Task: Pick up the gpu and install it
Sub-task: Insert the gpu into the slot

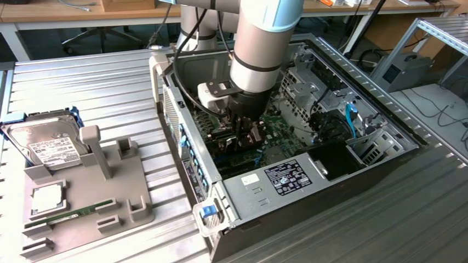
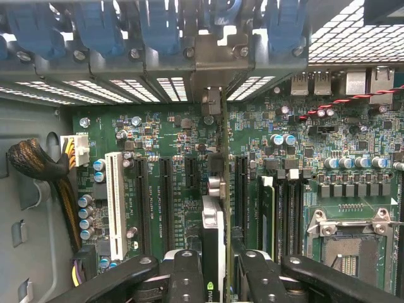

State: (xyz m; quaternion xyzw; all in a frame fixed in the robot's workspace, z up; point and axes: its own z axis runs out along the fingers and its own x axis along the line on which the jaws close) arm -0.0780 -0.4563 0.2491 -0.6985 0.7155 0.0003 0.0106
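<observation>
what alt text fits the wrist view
The claw holds the gpu edge-on over a green motherboard, its bracket up against the case's rear slot openings. Black slots flank it, a white slot and a cable bundle off to one side.

Ribbed metal tabletop (image 1: 87, 82); behind it, wooden desks (image 1: 44, 11), office chair base (image 1: 91, 37) on dark floor, aluminium frame (image 1: 431, 27) at the exterior view's right.
</observation>
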